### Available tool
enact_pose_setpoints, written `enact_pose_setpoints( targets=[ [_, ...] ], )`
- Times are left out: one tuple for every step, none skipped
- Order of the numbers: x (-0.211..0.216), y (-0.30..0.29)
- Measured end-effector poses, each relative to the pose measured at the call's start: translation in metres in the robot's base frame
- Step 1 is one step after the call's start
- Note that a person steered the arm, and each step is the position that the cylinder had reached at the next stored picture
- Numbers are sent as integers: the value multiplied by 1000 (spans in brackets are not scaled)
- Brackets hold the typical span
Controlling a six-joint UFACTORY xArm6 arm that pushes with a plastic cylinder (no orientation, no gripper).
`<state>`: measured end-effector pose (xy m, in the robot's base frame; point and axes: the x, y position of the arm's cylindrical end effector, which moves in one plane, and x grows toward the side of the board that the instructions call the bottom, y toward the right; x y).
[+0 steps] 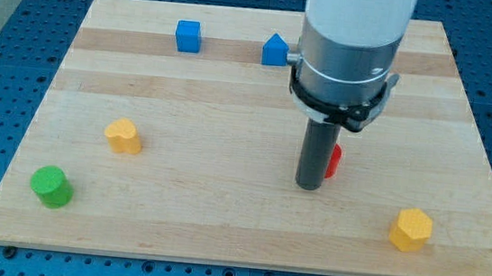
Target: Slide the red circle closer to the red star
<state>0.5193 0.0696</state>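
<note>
Two yellow blocks (pixel 411 229) (pixel 123 134), two blue (pixel 188 35) (pixel 275 50) — one green (pixel 51 185).

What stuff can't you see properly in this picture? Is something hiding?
- A red block in the camera view: only a sliver shows at the rod's right side, so its shape cannot be told.
- The task names a red circle and a red star; only one red piece shows. The other may be behind the arm.
- My tip: whether it touches the red block is unclear.
- The blue block near the view's top: the arm covers the spot just right of it.
</note>
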Motion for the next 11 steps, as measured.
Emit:
enact_pose_setpoints(
  targets=[
    [-10,14],
    [-24,24],
    [-50,24],
    [-72,24],
    [-94,24],
    [-104,26],
    [-102,30],
    [-102,39],
    [-106,49],
    [-113,65],
    [-117,77]
  ],
)
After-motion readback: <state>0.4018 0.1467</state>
